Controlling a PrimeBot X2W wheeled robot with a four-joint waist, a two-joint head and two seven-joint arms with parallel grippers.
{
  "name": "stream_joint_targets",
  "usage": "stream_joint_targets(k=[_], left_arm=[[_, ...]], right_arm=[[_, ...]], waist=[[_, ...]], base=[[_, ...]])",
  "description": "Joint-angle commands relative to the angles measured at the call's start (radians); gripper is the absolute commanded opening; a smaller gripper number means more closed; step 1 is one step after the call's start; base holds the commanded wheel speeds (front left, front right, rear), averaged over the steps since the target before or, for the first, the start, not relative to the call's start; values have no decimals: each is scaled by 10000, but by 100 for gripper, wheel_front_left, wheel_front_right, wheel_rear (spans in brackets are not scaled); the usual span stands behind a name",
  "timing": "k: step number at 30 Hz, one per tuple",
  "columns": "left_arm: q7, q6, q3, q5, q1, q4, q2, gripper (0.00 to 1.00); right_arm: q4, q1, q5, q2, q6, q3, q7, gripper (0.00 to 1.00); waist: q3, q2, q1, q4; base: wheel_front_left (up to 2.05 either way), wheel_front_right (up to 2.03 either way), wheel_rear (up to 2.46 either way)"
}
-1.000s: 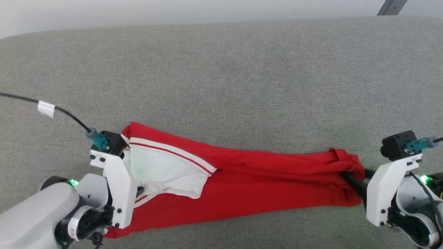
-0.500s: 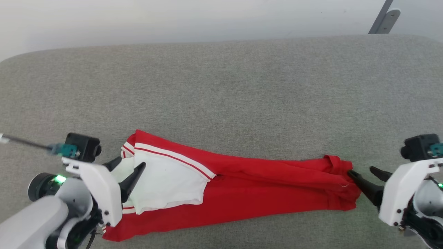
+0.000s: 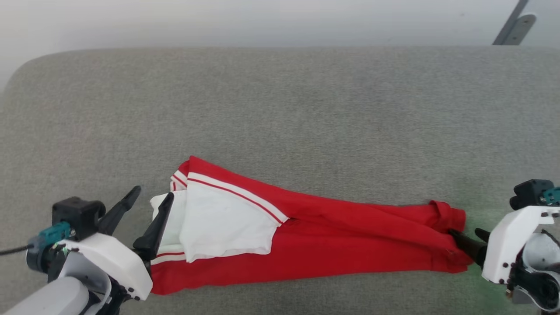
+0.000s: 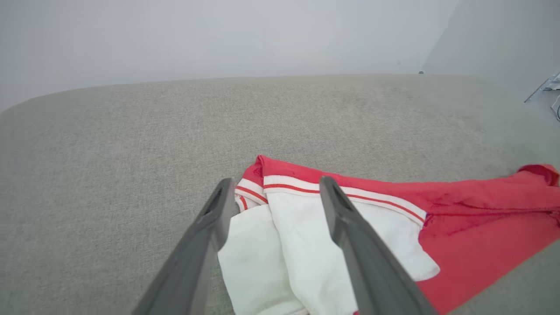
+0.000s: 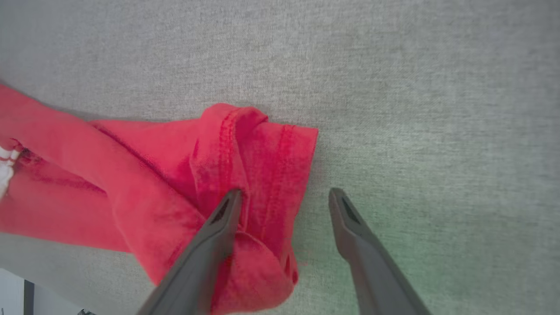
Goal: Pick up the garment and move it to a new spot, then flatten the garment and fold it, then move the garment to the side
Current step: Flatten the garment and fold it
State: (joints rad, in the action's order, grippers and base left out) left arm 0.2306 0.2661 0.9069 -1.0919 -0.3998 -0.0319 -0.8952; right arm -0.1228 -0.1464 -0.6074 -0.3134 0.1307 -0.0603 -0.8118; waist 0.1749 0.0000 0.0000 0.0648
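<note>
Left gripper (image 3: 153,191): fingers spread, holding nothing, at white-sleeve end of garment (image 3: 350,245). Right gripper (image 3: 464,231): fingers spread, holding nothing, 1 finger over red hem at opposite end. Garment lies stretched lengthwise on grey cushion (image 3: 280,109).

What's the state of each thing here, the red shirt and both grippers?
garment: lying on the grey surface, gathered into a long strip, white sleeve end uppermost, not gripped.
left gripper: open, at the white sleeve end.
right gripper: open, at the red hem end.
</note>
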Motion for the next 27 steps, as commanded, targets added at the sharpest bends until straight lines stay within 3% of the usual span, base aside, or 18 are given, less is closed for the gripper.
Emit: stream_joint_targets(k=[1, 6, 11, 12, 13, 18, 27], left_arm=[[147, 136, -185, 130, 261, 9, 85, 100], [337, 234, -746, 391, 735, 38, 373, 100], [352, 58, -2316, 1377, 1562, 43, 1162, 100], [354, -17, -2683, 1634, 1752, 15, 1357, 100], [355, -117, -3020, 1819, 1932, -2, 1542, 100], [356, -676, -4472, 2835, 3016, 146, 2377, 100], [358, -1875, -6442, 4173, 4318, 444, 3982, 100]], right_arm=[[-287, -219, -79, 1, 1, 102, 92, 100], [-1307, -570, -269, 39, 1, 488, 153, 100], [-2289, -828, -849, 305, 13, 1321, -45, 100], [-2342, -872, -1029, 346, 36, 1544, -95, 45], [-2401, -893, -1246, 352, 36, 1662, -148, 0], [-2343, -1131, -2233, 212, 24, 1821, -222, 0], [-1894, -1288, -2838, -519, 21, 1719, 21, 0]], waist=[[69, 0, 0, 104], [150, 0, 0, 320], [168, 0, 0, 546], [162, 0, 0, 583], [153, 0, 0, 629], [20, 0, 0, 738], [-306, 0, 0, 755]], base=[[0, 0, 0], [0, 0, 0], [0, 0, 0], [0, 0, 0], [0, 0, 0], [0, 0, 0], [0, 0, 0]])
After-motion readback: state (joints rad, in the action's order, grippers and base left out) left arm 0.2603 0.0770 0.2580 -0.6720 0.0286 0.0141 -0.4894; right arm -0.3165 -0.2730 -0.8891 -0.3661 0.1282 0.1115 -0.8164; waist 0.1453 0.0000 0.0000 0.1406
